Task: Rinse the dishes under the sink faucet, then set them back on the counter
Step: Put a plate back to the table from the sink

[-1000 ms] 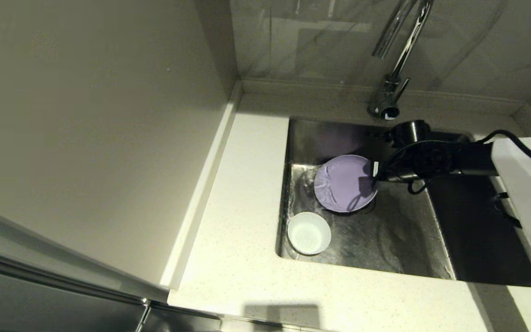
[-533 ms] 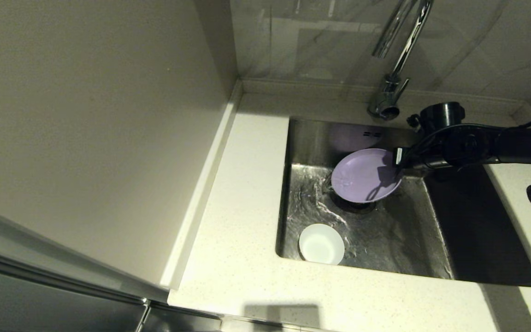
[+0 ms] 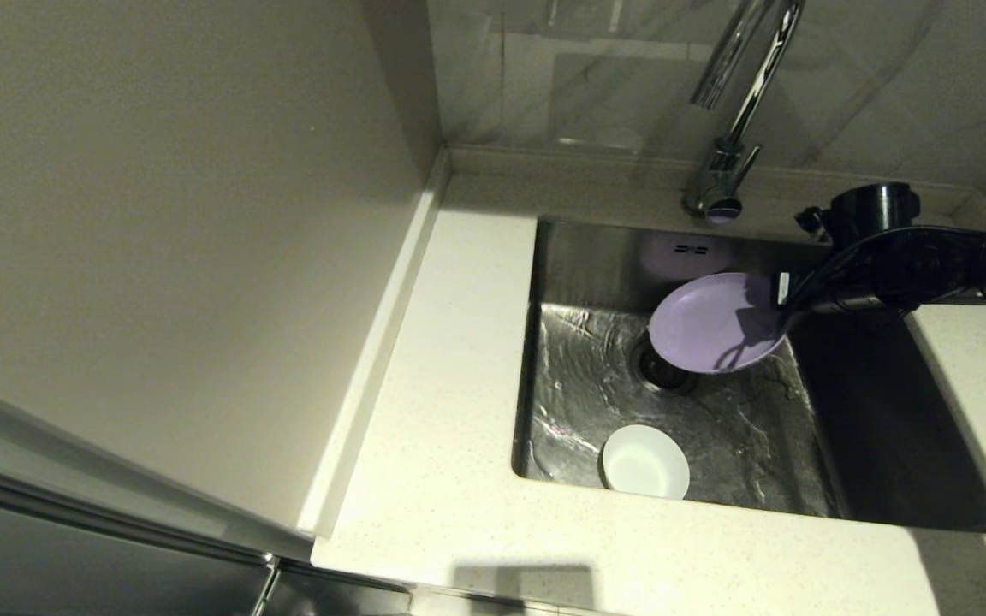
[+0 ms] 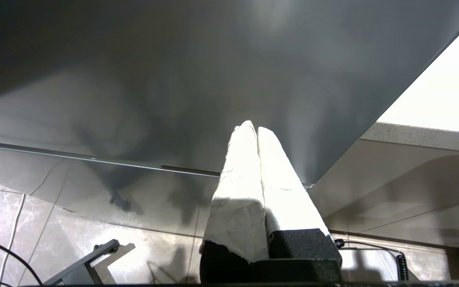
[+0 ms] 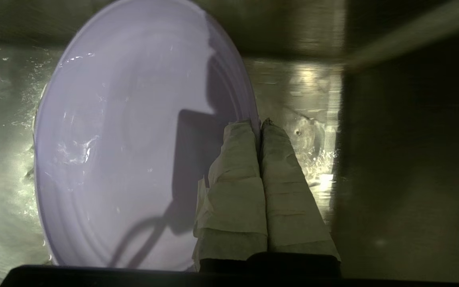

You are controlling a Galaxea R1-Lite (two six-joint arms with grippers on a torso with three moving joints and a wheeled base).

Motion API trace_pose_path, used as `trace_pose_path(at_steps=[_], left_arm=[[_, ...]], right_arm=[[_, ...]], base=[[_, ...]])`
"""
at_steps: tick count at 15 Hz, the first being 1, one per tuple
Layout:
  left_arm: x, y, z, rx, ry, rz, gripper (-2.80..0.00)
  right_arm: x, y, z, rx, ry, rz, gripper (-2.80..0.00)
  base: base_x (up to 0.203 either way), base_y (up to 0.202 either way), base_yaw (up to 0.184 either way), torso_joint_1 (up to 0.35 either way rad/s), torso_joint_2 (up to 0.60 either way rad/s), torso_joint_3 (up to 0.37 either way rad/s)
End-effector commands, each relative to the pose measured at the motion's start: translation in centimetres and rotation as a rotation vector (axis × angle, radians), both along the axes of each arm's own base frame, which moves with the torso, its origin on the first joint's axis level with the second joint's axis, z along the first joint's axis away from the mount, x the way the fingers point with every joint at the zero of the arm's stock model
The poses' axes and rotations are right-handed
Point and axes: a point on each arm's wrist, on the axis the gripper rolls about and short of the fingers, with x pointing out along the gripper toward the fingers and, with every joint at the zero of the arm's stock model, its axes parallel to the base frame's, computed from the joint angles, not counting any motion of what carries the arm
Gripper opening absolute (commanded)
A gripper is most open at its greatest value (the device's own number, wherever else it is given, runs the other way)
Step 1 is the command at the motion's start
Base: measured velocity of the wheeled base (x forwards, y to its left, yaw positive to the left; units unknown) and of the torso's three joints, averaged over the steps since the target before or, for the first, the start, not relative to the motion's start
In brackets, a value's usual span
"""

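Right gripper [image 5: 259, 125] is clamping the rim of the lilac plate [image 3: 715, 323], holding it tilted and clear of the wet sink [image 3: 741, 445] floor, near the right wall below the faucet [image 3: 737, 103]. Looks like the rinse is done and the carry-out is in hand. Next move needs a lift over the rim onto the counter [image 3: 450, 359], grip kept tight. White bowl [image 3: 645, 462] is sitting in the basin. Left gripper [image 4: 256, 131] is parked, fingers together.

The sink [image 3: 810, 462] is showing brushed steel, wet and glinting with rippled water. The faucet [image 3: 737, 111] is gleaming as polished chrome. The lilac plate [image 3: 711, 329] is looking smooth and glossy, beaded with droplets in the right wrist view [image 5: 114, 151]. The white bowl [image 3: 645, 462] is appearing smooth and plain. The bench [image 3: 450, 359] is showing pale speckled stone. The right gripper's fingers [image 5: 277, 179] are wearing wrinkled, matt, cloth-like tape, as are the left's [image 4: 245, 175].
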Motion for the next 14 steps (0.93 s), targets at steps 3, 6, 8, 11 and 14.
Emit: trace_pose_path(at_steps=[3,6,8,11,14], left_arm=[[0.0,0.0,0.0,-0.001,-0.004,0.0,-2.8],[0.0,0.0,0.0,-0.001,-0.004,0.0,-2.8],[0.0,0.0,0.0,-0.001,-0.004,0.0,-2.8],[0.0,0.0,0.0,-0.001,-0.004,0.0,-2.8],[0.0,0.0,0.0,-0.001,-0.004,0.0,-2.8]], right_arm=[[-2.7,-2.4,-1.8,-0.106,-0.017,0.048,-2.8],[-5.1,-3.4,-1.8,-0.179,-0.094,0.067,-2.8],[-6.6,-4.1,-0.6,-0.209,-0.141,0.051,-2.8],[-8.1,-5.8,1.3,-0.294,-0.232,0.017,-2.8],[-9.7,-6.8,3.5,-0.368,-0.384,0.0,-2.8]], base=[[0.0,0.0,0.0,0.0,0.0,0.0],[0.0,0.0,0.0,0.0,0.0,0.0],[0.0,0.0,0.0,0.0,0.0,0.0],[0.0,0.0,0.0,0.0,0.0,0.0],[0.0,0.0,0.0,0.0,0.0,0.0]])
